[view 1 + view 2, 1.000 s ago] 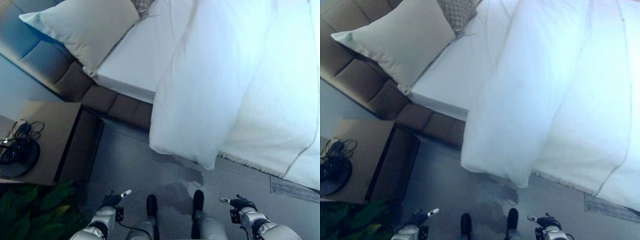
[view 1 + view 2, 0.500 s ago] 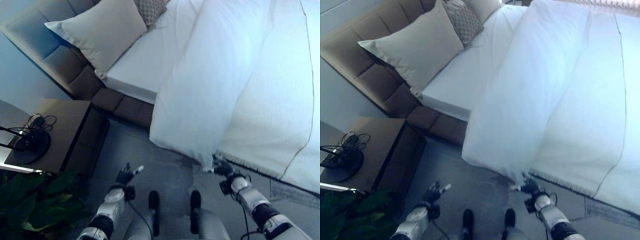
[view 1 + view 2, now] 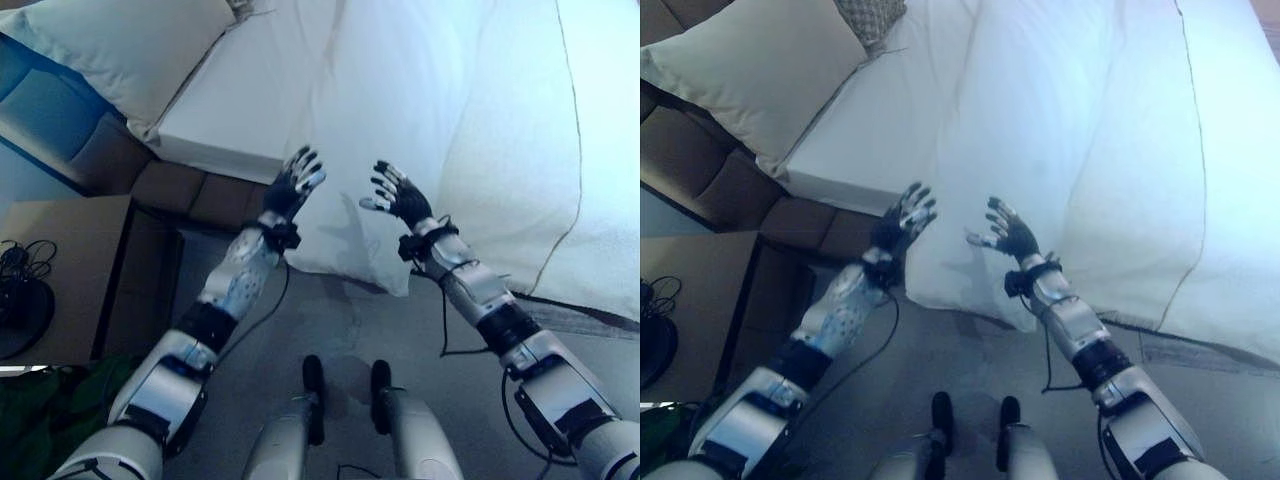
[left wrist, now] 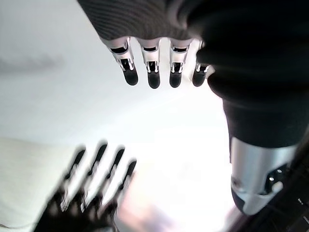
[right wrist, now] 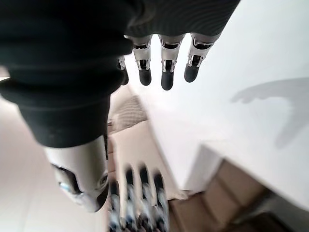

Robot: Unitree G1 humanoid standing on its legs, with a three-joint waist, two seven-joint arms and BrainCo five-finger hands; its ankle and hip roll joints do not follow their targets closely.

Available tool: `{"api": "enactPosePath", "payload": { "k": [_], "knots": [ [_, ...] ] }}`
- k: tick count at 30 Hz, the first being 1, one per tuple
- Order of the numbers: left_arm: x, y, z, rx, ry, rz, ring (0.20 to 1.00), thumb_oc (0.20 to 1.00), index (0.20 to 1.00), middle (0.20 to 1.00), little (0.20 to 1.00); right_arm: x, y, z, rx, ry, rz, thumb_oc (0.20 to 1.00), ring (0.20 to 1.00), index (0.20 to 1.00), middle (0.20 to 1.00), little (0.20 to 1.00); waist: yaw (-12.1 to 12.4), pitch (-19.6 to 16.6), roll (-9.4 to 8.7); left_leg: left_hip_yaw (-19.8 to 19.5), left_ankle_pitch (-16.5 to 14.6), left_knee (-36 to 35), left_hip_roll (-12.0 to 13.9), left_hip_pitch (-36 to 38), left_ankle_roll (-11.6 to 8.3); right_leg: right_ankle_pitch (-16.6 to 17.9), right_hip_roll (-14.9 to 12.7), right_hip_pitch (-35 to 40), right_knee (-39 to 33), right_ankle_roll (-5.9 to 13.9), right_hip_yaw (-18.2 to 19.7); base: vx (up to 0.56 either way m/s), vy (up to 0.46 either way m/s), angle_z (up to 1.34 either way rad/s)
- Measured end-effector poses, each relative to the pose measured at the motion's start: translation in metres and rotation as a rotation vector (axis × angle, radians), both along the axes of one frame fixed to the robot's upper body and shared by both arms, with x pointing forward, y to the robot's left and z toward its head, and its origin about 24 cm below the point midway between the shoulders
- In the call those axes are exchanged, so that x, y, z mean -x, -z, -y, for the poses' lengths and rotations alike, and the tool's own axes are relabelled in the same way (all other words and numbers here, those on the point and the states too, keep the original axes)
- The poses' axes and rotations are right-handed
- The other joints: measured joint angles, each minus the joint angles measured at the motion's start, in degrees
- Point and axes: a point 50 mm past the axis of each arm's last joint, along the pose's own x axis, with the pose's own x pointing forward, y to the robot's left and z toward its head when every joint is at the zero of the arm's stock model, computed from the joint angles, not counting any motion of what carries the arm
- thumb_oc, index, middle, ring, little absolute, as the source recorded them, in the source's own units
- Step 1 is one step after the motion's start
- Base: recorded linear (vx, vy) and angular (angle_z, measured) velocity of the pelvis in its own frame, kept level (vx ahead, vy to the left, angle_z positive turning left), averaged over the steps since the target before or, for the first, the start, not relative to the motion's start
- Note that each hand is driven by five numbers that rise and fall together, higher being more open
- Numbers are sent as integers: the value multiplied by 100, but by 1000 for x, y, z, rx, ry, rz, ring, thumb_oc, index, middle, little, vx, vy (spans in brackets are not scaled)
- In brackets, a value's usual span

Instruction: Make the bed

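The duvet (image 3: pixel 440 120) runs off the top and right edges of the head views, so its far end is out of sight, and its hanging corner hides the side of the bed (image 3: pixel 215 195) beneath it. The pillow (image 3: pixel 760 75) is cut by the upper left edge, and the patterned cushion (image 3: pixel 870 15) behind it shows as a sliver only. On the bench (image 3: pixel 70 270), a dark round object (image 3: pixel 20 310) with cords is cropped and too small to identify. In the left wrist view the right hand (image 4: pixel 89 203) is a blur; in the right wrist view the left hand (image 5: pixel 137 203) is blurred too.
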Motion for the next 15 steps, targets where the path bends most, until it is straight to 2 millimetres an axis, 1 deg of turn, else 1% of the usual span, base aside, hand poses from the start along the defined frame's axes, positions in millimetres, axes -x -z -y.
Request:
{"api": "enactPosePath", "payload": {
  "k": [1, 2, 3, 4, 5, 6, 7, 8, 9, 10, 11, 12, 13, 15],
  "knots": [
    [-6, -18, -2, 14, -2, 29, 1000, 1000, 1000, 1000, 1000, -5, -28, -9, -49, -28, 62, 1000, 1000, 1000, 1000, 1000, -24, 27, 1, 31, 107, -108, 3, -207, 13, 5, -14, -140, -497, 98, -4, 178, -49, -38],
    [-8, -24, -6, 26, -12, 41, 1000, 1000, 1000, 1000, 1000, -6, -37, -10, -63, -33, 87, 1000, 1000, 1000, 1000, 1000, -41, 55, 4, 29, 162, -163, 1, -267, 1, 58, -11, -179, -713, 181, 10, 198, -87, -17],
    [-11, -27, -3, 51, -7, 31, 1000, 1000, 1000, 1000, 1000, -8, -45, -11, -90, -36, 95, 1000, 1000, 1000, 1000, 1000, -70, 114, -9, -44, 243, -276, -10, -300, -27, 316, 111, -218, -1042, 236, 89, 172, -73, 2],
    [-13, -28, -2, 53, -7, 25, 1000, 1000, 1000, 1000, 1000, -9, -47, -11, -104, -35, 91, 1000, 1000, 1000, 1000, 1000, -95, 139, -3, -101, 296, -317, -6, -321, -98, 427, 181, -200, -1181, 230, 156, 116, -55, 46],
    [-13, -26, 5, 54, 10, 11, 1000, 1000, 1000, 1000, 1000, -10, -48, -10, -131, -29, 80, 1000, 1000, 1000, 1000, 1000, -240, 161, 1, -303, 403, -421, -73, -396, -183, 803, 220, -84, -1364, -33, 169, 76, -88, 49],
    [-13, -25, 8, 63, 23, 4, 1000, 1000, 1000, 1000, 1000, -11, -48, -9, -140, -26, 75, 1000, 1000, 1000, 1000, 1000, -246, 167, -2, -338, 479, -503, -53, -396, -205, 860, 253, -100, -1388, -131, 157, 106, -165, 43],
    [-13, -24, 10, 66, 28, -5, 1000, 1000, 1000, 1000, 1000, -11, -47, -12, -149, -30, 66, 1000, 1000, 1000, 1000, 1000, -223, 209, -5, -366, 510, -588, 26, -400, -265, 867, 360, -120, -1432, -160, 63, 105, -166, 4],
    [-16, -27, 11, 57, 23, -3, 1000, 1000, 1000, 1000, 1000, -14, -51, -12, -146, -21, 66, 1000, 1000, 1000, 1000, 1000, -236, 206, -6, -432, 537, -623, 46, -468, -306, 903, 380, -135, -1550, -208, -26, 96, -127, 3],
    [-19, -34, 12, 57, 14, 5, 1000, 1000, 1000, 1000, 1000, -18, -58, -13, -152, -16, 72, 1000, 1000, 1000, 1000, 1000, -241, 206, -5, -484, 571, -660, 59, -555, -354, 954, 390, -187, -1638, -272, -62, 53, -70, 10],
    [-22, -46, 12, 59, 7, 27, 1000, 1000, 1000, 1000, 1000, -21, -72, -15, -169, -8, 93, 1000, 1000, 1000, 1000, 1000, -215, 210, -4, -519, 623, -706, 99, -733, -415, 997, 451, -351, -1697, -334, -104, 71, -155, 9],
    [-24, -51, 12, 59, -2, 31, 1000, 1000, 1000, 1000, 1000, -23, -80, -16, -188, 4, 100, 1000, 1000, 1000, 1000, 1000, -186, 211, -3, -549, 659, -725, 141, -847, -464, 1031, 509, -452, -1731, -381, -127, 49, -120, 8],
    [-25, -52, 11, 58, -9, 30, 1000, 1000, 1000, 1000, 1000, -24, -83, -17, -195, 6, 102, 1000, 1000, 1000, 1000, 1000, -175, 212, -4, -565, 670, -735, 172, -891, -479, 1032, 532, -493, -1731, -386, -138, 30, -120, 11],
    [-27, -54, 8, 58, -33, 25, 1000, 1000, 1000, 1000, 1000, -26, -90, -18, -201, 17, 112, 1000, 1000, 1000, 1000, 1000, -184, 212, -3, -669, 694, -744, 215, -1013, -527, 1029, 574, -590, -1742, -388, -226, 12, -59, 14],
    [-31, -61, 6, 58, -69, 24, 1000, 1000, 1000, 1000, 1000, -29, -101, -15, -199, 51, 129, 1000, 1000, 1000, 1000, 1000, -172, 213, -4, -722, 735, -767, 262, -1255, -589, 1022, 622, -805, -1745, -398, -301, 12, -71, 17]
  ]
}}
